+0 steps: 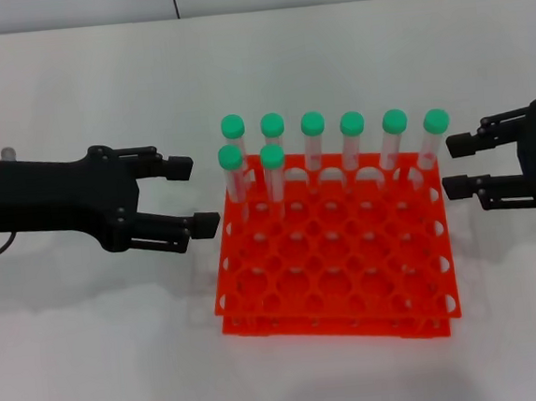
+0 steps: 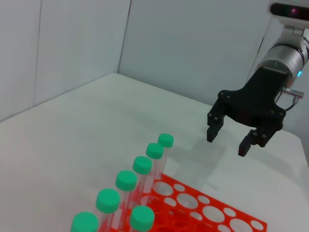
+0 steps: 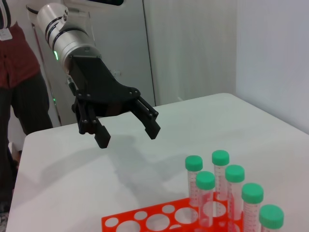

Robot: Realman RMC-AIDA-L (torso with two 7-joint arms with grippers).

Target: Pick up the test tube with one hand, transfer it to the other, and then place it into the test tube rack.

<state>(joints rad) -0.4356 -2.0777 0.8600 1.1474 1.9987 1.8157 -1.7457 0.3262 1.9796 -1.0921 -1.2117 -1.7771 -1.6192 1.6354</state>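
Observation:
Several green-capped test tubes [image 1: 313,140] stand upright in the back two rows of the orange-red test tube rack [image 1: 339,318], which sits mid-table. My left gripper [image 1: 192,196] hovers just left of the rack, open and holding nothing. At the rack's right end my right gripper [image 1: 453,166] is also open and empty, close to the rightmost tube [image 1: 434,130]. The left wrist view shows the right gripper [image 2: 228,142] beyond the tube row [image 2: 154,154] and the rack [image 2: 251,224]. In the right wrist view the left gripper [image 3: 128,136] hangs above the table behind the tubes [image 3: 220,162].
The white table [image 1: 95,366] runs to a back edge against a pale wall. A person in a red shirt [image 3: 14,72] stands beyond the table's far side, behind the left arm.

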